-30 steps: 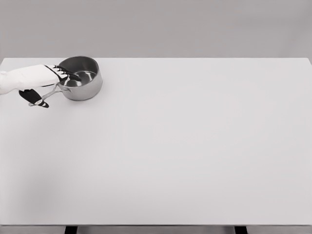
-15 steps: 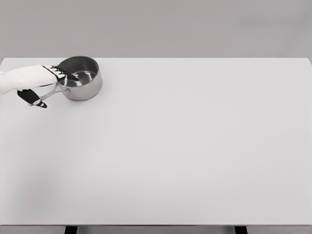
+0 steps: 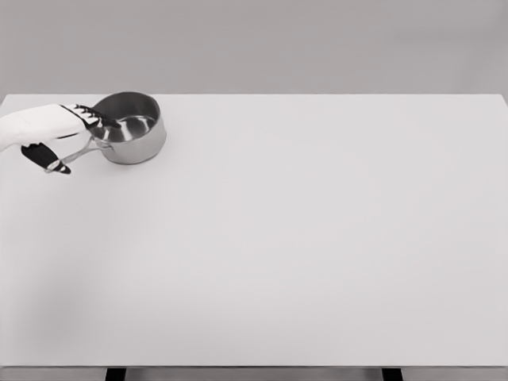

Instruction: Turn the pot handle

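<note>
A steel pot (image 3: 132, 136) stands at the far left of the white table (image 3: 302, 238). Its thin metal handle (image 3: 77, 153) points to the lower left. My left hand (image 3: 67, 136) comes in from the left edge and straddles this handle. The black-tipped fingers (image 3: 97, 117) lie across it and reach over the pot's rim. The dark thumb (image 3: 36, 154) sits on the handle's near side, with a wide gap between thumb and fingers. The right arm is out of view.
The table's left edge lies close beside the hand and the handle's end. The pot has nothing visible inside.
My left hand has drawn back to the left, and the handle's end has swung left with it. The pot has turned and shifted slightly left.
</note>
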You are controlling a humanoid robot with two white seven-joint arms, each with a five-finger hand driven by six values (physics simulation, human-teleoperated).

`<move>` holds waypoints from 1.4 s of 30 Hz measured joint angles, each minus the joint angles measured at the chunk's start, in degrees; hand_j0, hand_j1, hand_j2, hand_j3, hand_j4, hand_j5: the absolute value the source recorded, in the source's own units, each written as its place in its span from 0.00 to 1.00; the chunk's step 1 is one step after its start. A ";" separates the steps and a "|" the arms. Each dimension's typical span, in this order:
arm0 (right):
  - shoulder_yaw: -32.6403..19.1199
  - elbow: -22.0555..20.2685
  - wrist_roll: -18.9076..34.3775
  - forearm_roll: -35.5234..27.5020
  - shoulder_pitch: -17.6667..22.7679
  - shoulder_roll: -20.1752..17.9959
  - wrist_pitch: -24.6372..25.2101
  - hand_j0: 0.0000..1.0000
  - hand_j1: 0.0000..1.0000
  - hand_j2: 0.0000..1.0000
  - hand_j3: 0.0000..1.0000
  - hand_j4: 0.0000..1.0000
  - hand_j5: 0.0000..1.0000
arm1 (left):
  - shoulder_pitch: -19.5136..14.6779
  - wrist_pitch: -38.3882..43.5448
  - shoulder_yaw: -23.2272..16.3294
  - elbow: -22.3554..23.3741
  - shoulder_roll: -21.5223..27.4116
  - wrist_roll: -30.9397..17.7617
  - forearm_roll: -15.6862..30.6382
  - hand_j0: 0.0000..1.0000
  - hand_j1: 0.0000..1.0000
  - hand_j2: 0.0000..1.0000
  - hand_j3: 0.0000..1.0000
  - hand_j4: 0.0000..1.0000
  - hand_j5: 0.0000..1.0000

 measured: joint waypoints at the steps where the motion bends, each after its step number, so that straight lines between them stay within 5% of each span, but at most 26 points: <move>1: 0.00 0.00 0.00 0.00 0.00 0.00 0.00 1.00 1.00 1.00 1.00 1.00 1.00 | 0.00 0.00 0.15 0.01 0.00 0.00 0.00 1.00 1.00 1.00 1.00 1.00 1.00; 42: 0.00 0.00 -0.01 -0.01 0.00 0.00 0.00 1.00 1.00 1.00 1.00 1.00 1.00 | 0.00 0.00 3.21 5.30 -1.93 0.00 -0.11 1.00 1.00 1.00 1.00 1.00 1.00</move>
